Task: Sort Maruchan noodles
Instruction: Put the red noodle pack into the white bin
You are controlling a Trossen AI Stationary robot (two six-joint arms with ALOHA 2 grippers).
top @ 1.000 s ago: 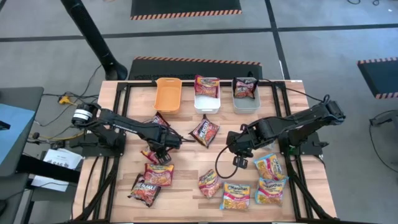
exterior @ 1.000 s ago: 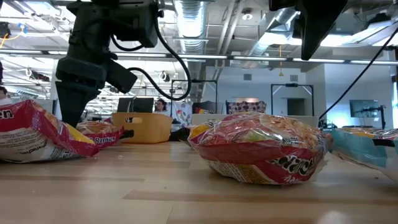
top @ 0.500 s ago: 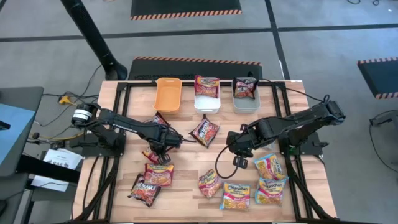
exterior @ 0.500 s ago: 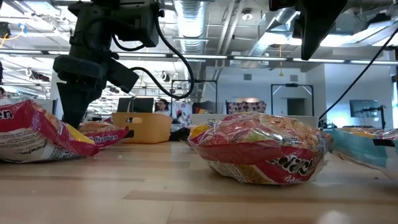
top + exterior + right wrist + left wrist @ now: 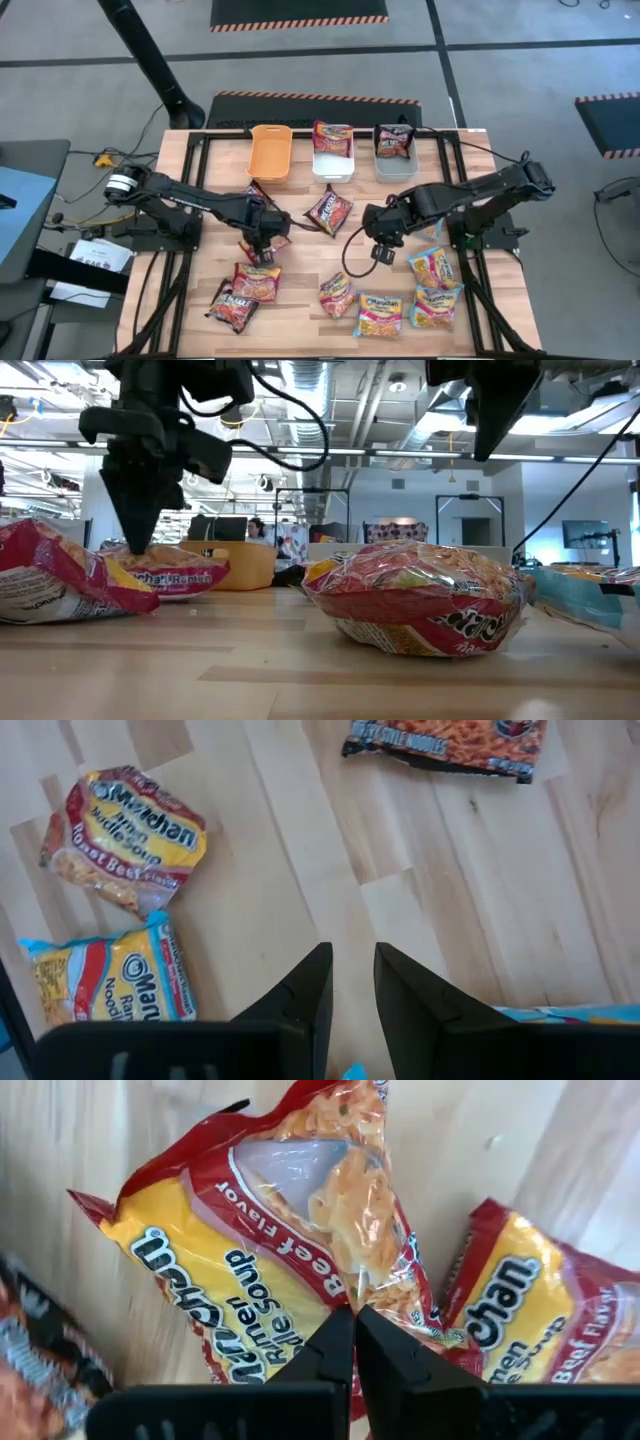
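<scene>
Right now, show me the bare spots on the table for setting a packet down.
Bare wood lies between the orange bin and the table's left edge, and below the right tool, beside the roast-beef packet. The front row and the left tool's surroundings are crowded.

We look straight down on the whole surface (image 5: 300, 300) from above, level across it from its edge, and closely past each hand, all views sharing the scattered noodle packets (image 5: 338, 293).

Red-yellow noodle packet (image 5: 290, 1240); orange bin (image 5: 270, 152); yellow-blue packets (image 5: 433, 268); dark tool (image 5: 353, 1342).
</scene>
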